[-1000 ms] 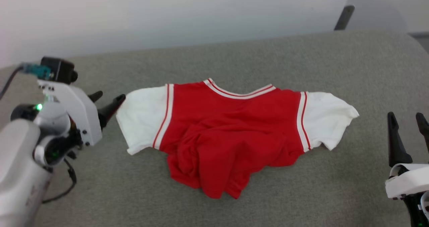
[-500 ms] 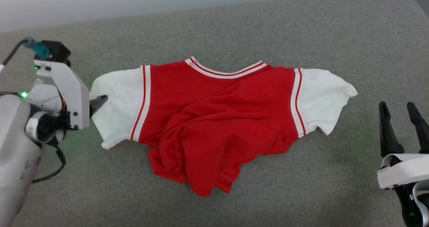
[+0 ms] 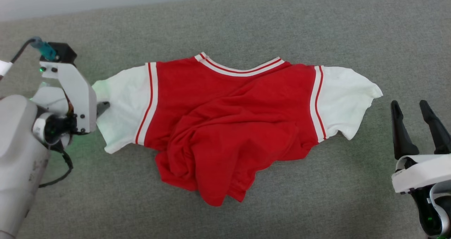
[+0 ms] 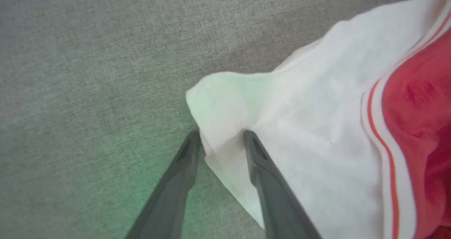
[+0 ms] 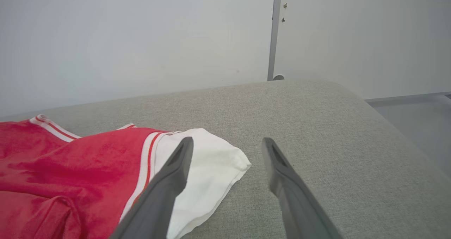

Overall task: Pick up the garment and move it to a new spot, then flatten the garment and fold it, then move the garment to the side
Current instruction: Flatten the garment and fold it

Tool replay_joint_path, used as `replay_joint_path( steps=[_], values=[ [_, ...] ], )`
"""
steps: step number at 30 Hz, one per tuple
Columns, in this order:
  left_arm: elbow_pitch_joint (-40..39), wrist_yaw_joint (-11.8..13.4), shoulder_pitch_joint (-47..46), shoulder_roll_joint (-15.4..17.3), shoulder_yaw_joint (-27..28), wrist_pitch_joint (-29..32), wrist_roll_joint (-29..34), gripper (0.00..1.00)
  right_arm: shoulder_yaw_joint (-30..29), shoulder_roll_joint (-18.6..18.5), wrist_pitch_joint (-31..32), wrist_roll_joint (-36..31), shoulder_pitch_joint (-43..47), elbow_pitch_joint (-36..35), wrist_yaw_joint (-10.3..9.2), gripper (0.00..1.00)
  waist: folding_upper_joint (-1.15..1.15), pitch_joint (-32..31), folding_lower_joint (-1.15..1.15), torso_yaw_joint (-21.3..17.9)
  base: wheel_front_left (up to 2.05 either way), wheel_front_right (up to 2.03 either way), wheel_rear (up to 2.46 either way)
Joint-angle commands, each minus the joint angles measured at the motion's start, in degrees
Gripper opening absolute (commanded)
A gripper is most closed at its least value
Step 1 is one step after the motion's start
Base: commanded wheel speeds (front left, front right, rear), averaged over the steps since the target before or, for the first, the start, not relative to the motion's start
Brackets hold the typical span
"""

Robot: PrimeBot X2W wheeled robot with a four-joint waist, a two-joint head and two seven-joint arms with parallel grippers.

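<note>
The grey fabric-covered desk (image 3: 317,203) took up most of the head view, with a pale wall (image 5: 141,38) rising behind its far edge. The garment (image 3: 225,126) lay near the middle of the desk, neck away from the robot. Its chest was spread wide, while its red lower half was bunched into thick folds that sagged toward the near edge. The white sleeves stretched out to either side, each set off from the red body by white-and-red striped trim. The striped V-neck (image 3: 239,68) lay flat at the far side. The left gripper (image 3: 104,106) was down at the outer edge of the sleeve on the robot's left (image 3: 121,112), its white bracket and grey forearm low over the desk, with a green glow on the cloth beside it. In the left wrist view its fingers (image 4: 259,161) stood partly spread and not clenched. One rested on top of the white sleeve and the other sat just off its hem on the grey fabric, with a raised fold of sleeve between their tips. The right gripper (image 3: 410,105) was near the other sleeve (image 3: 347,105) but apart from it. Its fingers were released, spread wide and holding nothing.
</note>
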Motion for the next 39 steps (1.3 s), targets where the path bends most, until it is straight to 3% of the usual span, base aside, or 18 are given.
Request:
replay_joint_path(
  steps=[1, 5, 12, 21, 34, 35, 36, 39],
  values=[
    [0.6, -0.3, 0.3, -0.8, -0.5, 0.3, -0.2, 0.00, 0.2, -0.5, 0.6, 0.7, -0.9, -0.3, -0.04, 1.00, 0.00, 0.0, 0.00, 0.1, 0.00, 0.00, 0.00],
    [1.4, -0.6, -0.5, -1.3, -0.4, -0.2, -0.5, 0.00, 0.7, -1.5, 5.3, 2.2, -2.6, -0.6, -0.04, 1.00, 0.00, 0.3, 0.00, 0.3, 0.00, 0.00, 0.00],
    [2.3, -1.0, -2.4, -3.1, -0.9, -1.2, -0.4, 0.00, -0.1, -5.0, 20.4, 7.0, -8.8, 1.8, -0.04, 1.00, 0.00, 1.3, 0.00, 1.7, 0.00, 0.00, 0.00],
    [2.7, -1.8, -4.7, -5.4, -1.8, -3.0, -0.6, 0.00, 0.1, -9.1, 33.9, 10.1, -17.9, 12.6, -0.03, 1.00, 0.00, 2.6, 0.00, 4.5, 0.00, 0.00, 0.00],
    [4.0, -2.4, -7.5, -7.4, -3.2, -4.4, -1.4, 0.00, 5.5, -11.9, 42.5, 13.6, -25.1, 28.9, -0.05, 1.00, 0.00, 4.6, 0.00, 6.9, 0.00, 0.00, 0.00],
    [4.1, -2.4, -7.7, -7.4, -3.3, -4.5, -1.4, 0.00, 6.2, -12.1, 42.5, 13.9, -25.5, 30.1, -0.05, 0.44, 0.00, 4.6, 0.00, 7.0, 0.00, 0.00, 0.00],
    [4.3, -2.5, -7.9, -7.5, -3.5, -4.6, -1.4, 0.00, 6.5, -12.2, 42.4, 14.0, -26.0, 31.5, -0.05, 0.00, 0.00, 4.6, 0.00, 7.0, 0.00, 0.00, 0.00],
    [5.0, -2.4, -7.8, -7.6, -3.9, -4.7, -1.8, 0.00, 8.7, -12.3, 43.2, 14.9, -27.1, 34.6, -0.03, 0.00, 0.00, 4.2, 0.00, 7.1, 0.00, 0.00, 0.00]
  ],
)
